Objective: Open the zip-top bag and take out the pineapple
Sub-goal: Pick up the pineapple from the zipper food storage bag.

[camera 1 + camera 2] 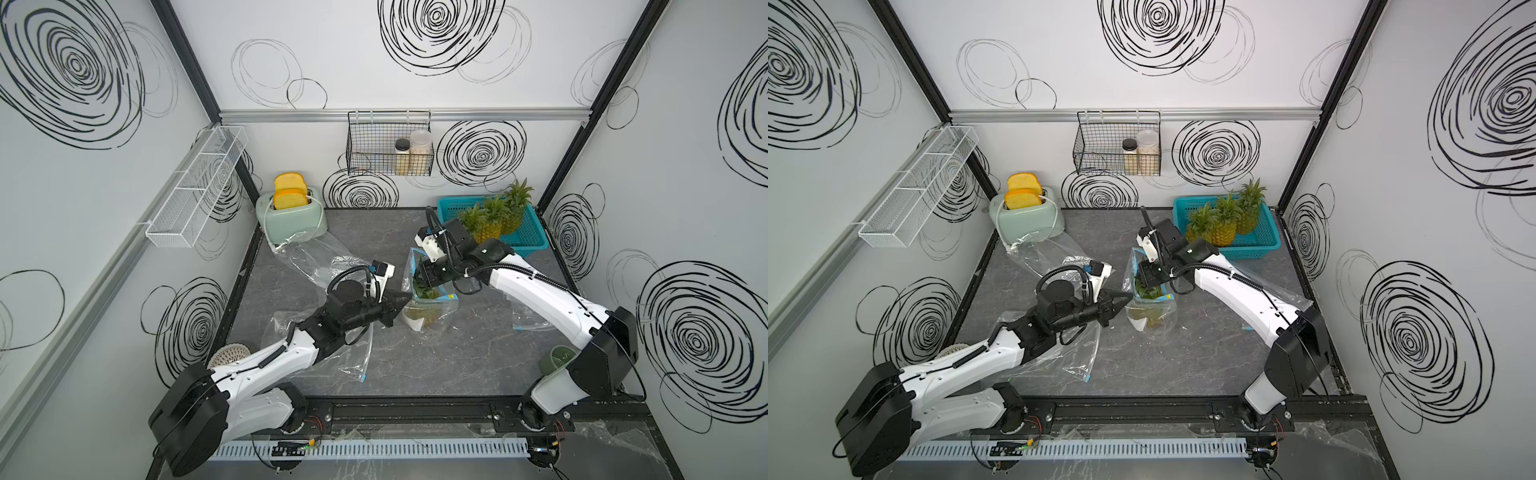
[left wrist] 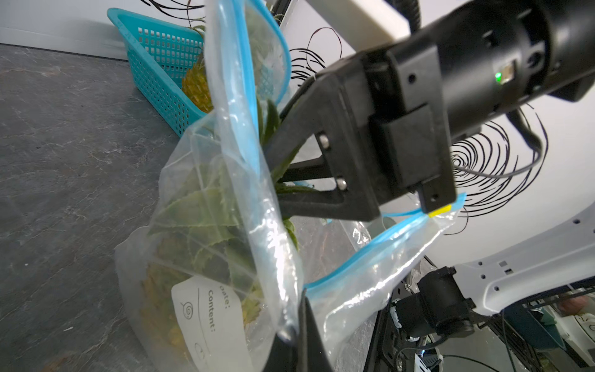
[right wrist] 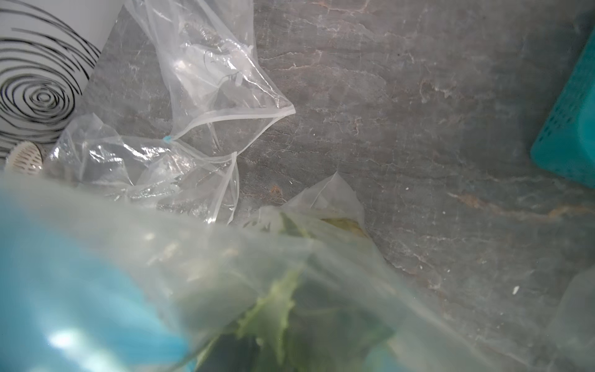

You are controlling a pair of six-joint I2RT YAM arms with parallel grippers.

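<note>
**Inspector:** Where is the item?

**Assistant:** The pineapple (image 2: 199,222) sits inside the zip-top bag (image 1: 430,309), mid-bench (image 1: 415,365), crown towards the bag mouth. The blue zip is parted.

**Inspector:** State of the hands?

**Assistant:** The left hand (image 1: 405,304) is pressed together, pinching the bag's film just below the zip line. The right hand (image 2: 289,167) is inside the mouth with crown leaves between its fingers. The film hides its tips, so I cannot tell whether it has clamped.

**Inspector:** Handling assessment?

**Assistant:** The bag is thin, limp and likely slippery, so it offers no support and may ride up with the fruit unless it is held back. The pineapple looks stiff and moderately heavy, with a rough body. Its leaves are tough but could tear or slip.

**Inspector:** Recommended hold?

**Assistant:** Low on the crown, where the leaves bunch at the fruit's top. The left hand's pinch should anchor the film.
</note>
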